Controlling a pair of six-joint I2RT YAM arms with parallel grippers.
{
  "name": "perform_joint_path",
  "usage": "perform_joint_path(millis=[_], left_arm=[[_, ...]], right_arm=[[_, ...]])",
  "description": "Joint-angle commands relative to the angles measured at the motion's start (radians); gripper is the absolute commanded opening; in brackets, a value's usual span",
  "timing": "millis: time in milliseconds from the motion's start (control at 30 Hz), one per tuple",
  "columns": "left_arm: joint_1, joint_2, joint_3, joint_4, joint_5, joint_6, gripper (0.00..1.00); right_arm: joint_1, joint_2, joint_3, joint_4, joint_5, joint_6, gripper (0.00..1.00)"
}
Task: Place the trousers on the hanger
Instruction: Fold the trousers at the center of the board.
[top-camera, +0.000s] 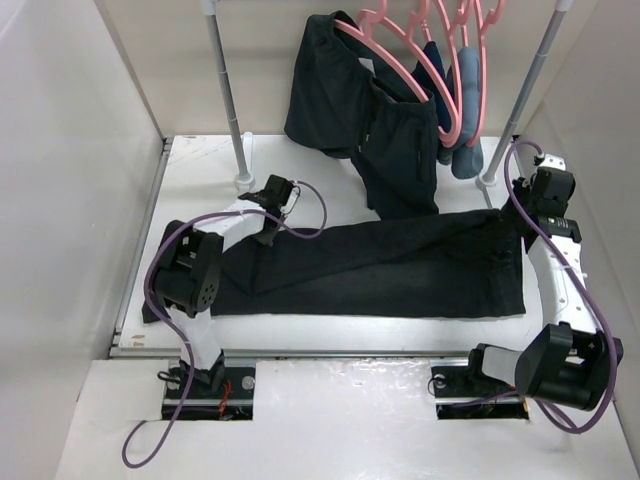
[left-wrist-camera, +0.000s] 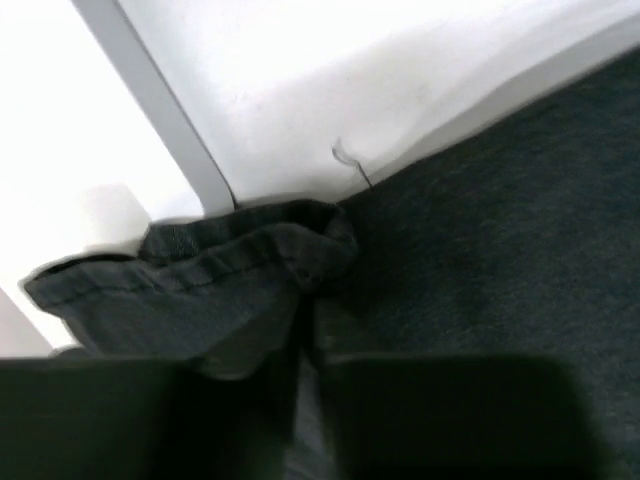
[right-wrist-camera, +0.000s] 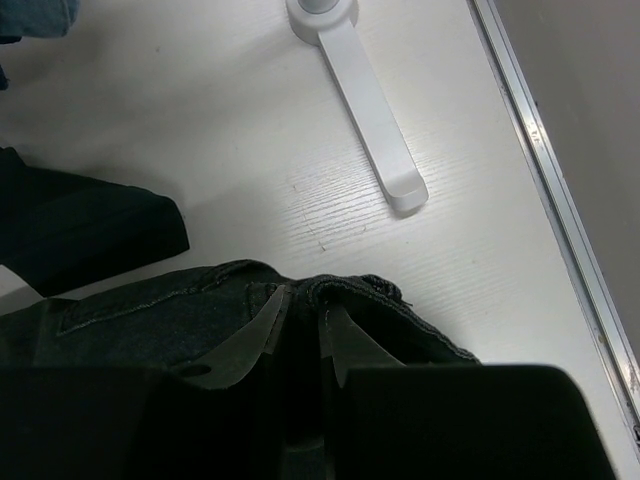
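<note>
**Trousers stretched between both jaws, hanger up beyond them**

The trousers (top-camera: 400, 265) are held up off the table at the right gripper, their long axis running from one gripper to the other. We see the left gripper (left-wrist-camera: 305, 300) pinched nearly closed on a bunched, stitched leg edge. The right gripper (right-wrist-camera: 300, 320) is nipped tight on the waistband edge. The hanger (top-camera: 452, 128) hangs above and beyond both, nearer the right jaws. Under the jaws the white table (top-camera: 200, 170) looks smooth. The rack foot (right-wrist-camera: 370, 110) sits just ahead of the right jaws, so we judge lifting room tight there.

The faded black trousers (top-camera: 400, 265) stretch across the table (top-camera: 200, 165), waist rightward and held up off it. The pink hanger (top-camera: 390, 52) hangs above its far edge.
</note>
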Motion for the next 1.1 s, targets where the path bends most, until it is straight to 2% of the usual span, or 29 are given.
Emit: perform_joint_path(millis=[0,167,367,433,500,567,600,667,700,833,900,1067], left_arm=[[0.039,-0.021,-0.013,-0.004,-0.005,-0.005,0.00],[0.126,-0.118,0.079,-0.073,0.017,-0.005,0.00],[0.336,-0.288,0.309,-0.252,0.007,0.049,0.00],[0.426,-0.357,0.318,-0.329,-0.006,0.078,0.00],[0.485,-0.420,0.222,-0.352,-0.040,0.108,0.00],[0.552,-0.521,0.107,-0.353,-0.078,0.148,0.00],[0.571,-0.551,-0.022,-0.353,-0.107,0.183,0.00],[0.615,-0.613,-0.150,-0.353,-0.108,0.210,0.00],[0.625,-0.627,-0.266,-0.353,-0.108,0.220,0.00],[0.625,-0.649,-0.450,-0.273,-0.128,0.221,0.00],[0.625,-0.649,-0.482,-0.228,-0.155,0.221,0.00],[0.625,-0.649,-0.486,-0.153,-0.243,0.277,0.00]], right_arm=[[-0.005,-0.024,-0.003,0.043,-0.013,0.004,0.00],[-0.005,-0.024,-0.003,0.065,-0.050,0.004,0.00],[-0.005,-0.024,0.068,0.039,-0.050,-0.015,0.00],[-0.014,-0.045,0.068,0.011,-0.027,-0.002,0.00],[-0.014,-0.102,0.026,-0.007,0.025,0.071,0.00],[-0.014,-0.177,-0.087,-0.018,0.056,0.179,0.00],[-0.014,-0.203,-0.131,-0.018,0.074,0.220,0.00],[-0.033,-0.285,-0.270,-0.027,0.122,0.306,0.00],[-0.033,-0.312,-0.311,-0.039,0.136,0.393,0.00],[-0.088,-0.435,-0.473,-0.089,0.189,0.574,0.00],[-0.109,-0.488,-0.523,-0.131,0.237,0.629,0.00],[-0.109,-0.512,-0.544,-0.132,0.255,0.630,0.00]])
